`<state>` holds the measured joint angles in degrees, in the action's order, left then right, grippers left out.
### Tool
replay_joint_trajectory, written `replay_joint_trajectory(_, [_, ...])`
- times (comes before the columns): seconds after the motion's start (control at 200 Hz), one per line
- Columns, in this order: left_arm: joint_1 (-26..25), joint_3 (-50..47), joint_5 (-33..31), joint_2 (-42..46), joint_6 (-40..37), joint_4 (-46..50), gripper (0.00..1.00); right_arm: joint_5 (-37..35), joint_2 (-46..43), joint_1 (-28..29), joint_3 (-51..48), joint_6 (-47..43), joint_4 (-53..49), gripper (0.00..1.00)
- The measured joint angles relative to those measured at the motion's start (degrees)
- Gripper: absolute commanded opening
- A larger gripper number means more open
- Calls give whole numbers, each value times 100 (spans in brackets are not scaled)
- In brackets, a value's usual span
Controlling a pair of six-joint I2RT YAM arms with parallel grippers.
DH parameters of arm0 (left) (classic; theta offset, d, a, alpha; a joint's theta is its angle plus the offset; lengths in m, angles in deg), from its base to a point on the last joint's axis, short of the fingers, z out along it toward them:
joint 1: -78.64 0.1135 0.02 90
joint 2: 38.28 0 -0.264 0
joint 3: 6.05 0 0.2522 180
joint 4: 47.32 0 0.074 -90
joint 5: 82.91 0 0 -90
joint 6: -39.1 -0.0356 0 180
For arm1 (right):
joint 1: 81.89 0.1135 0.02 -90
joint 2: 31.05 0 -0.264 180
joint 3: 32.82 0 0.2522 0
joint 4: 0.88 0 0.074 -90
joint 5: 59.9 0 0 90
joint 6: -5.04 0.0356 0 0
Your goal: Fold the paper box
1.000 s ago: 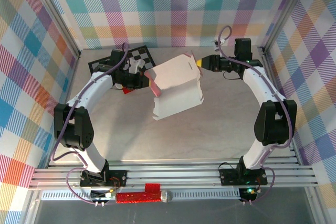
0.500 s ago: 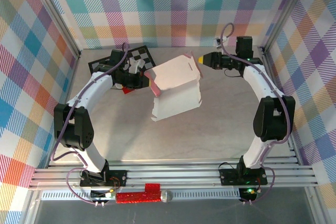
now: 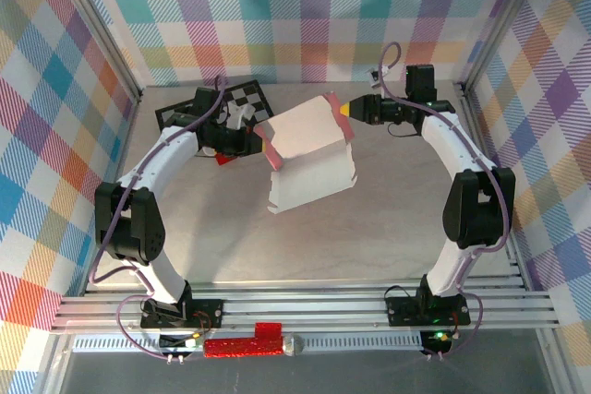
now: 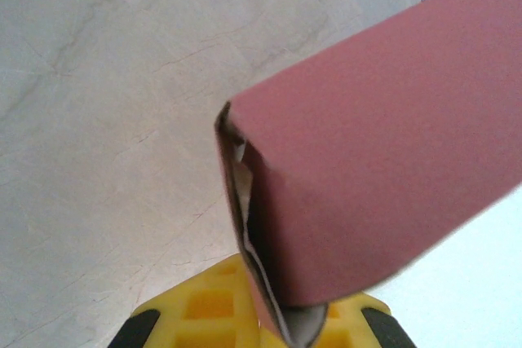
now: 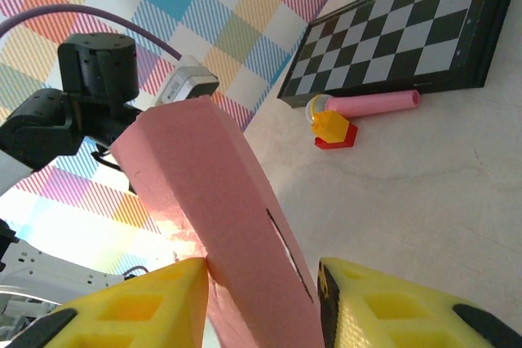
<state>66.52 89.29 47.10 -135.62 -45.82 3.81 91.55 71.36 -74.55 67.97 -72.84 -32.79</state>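
White arm links, black joints, purple cables; yellow ribbed fingers (image 5: 122,315) with black backing.

The right gripper (image 3: 343,110) has moved back against the paper box (image 3: 309,149).

My left gripper (image 4: 261,328) is cut off at the bottom edge, and the paper box (image 4: 383,160) hides its middle.

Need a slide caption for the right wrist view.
Right gripper straddles the raised paper box flap; checkerboard behind.
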Motion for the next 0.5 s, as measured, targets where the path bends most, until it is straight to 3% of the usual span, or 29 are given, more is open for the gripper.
replay_joint_trajectory(0.245, [0,0,-15,0,0,2,0,-337,-13,221,4,-297,-297,40])
replay_joint_trajectory(0.5, [4,0,-55,-2,0,2,0,-1178,-258,409,31,-721,-638,35])
